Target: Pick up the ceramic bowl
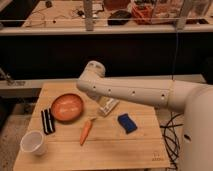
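Currently the wooden table (125,150) carries all items, and the white arm (135,92) reaches across it from the right of the view, bending down to the gripper (107,106), which hangs well above the table centre with its fingers apart and nothing between them. The ceramic bowl (66,107) sits upright just beside the fingers, on their left in the view, not touching them. The white cup (33,142) stands well apart beyond the bowl toward the front-left corner, the blue sponge (127,123) lies near the fingers' right, the carrot (86,131) lies just in front of them, and the black object (47,121) lies past the bowl's left rim.
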`<state>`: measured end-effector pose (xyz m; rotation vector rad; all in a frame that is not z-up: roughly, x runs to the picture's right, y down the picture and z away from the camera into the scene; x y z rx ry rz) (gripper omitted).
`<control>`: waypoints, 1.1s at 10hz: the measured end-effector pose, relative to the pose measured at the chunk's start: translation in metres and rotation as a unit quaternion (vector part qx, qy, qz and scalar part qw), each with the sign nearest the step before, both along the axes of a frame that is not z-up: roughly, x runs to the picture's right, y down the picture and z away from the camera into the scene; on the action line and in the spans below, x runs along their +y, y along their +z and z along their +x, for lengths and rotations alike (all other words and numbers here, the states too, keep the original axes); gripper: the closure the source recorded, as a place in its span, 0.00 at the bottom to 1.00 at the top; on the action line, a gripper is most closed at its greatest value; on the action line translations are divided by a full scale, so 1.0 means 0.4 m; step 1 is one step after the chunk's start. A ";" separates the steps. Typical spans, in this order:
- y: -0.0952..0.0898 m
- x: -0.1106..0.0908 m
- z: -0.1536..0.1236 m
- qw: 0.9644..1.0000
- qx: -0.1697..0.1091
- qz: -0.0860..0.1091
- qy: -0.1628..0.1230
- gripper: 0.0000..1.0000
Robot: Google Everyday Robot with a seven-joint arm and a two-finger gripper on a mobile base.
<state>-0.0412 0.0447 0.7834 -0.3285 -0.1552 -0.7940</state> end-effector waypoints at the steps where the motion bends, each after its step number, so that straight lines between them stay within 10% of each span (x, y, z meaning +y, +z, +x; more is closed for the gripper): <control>1: 0.009 -0.002 -0.003 1.000 -0.003 0.001 -0.003 0.20; 11: 0.115 -0.025 -0.044 0.998 -0.045 0.016 -0.040 0.20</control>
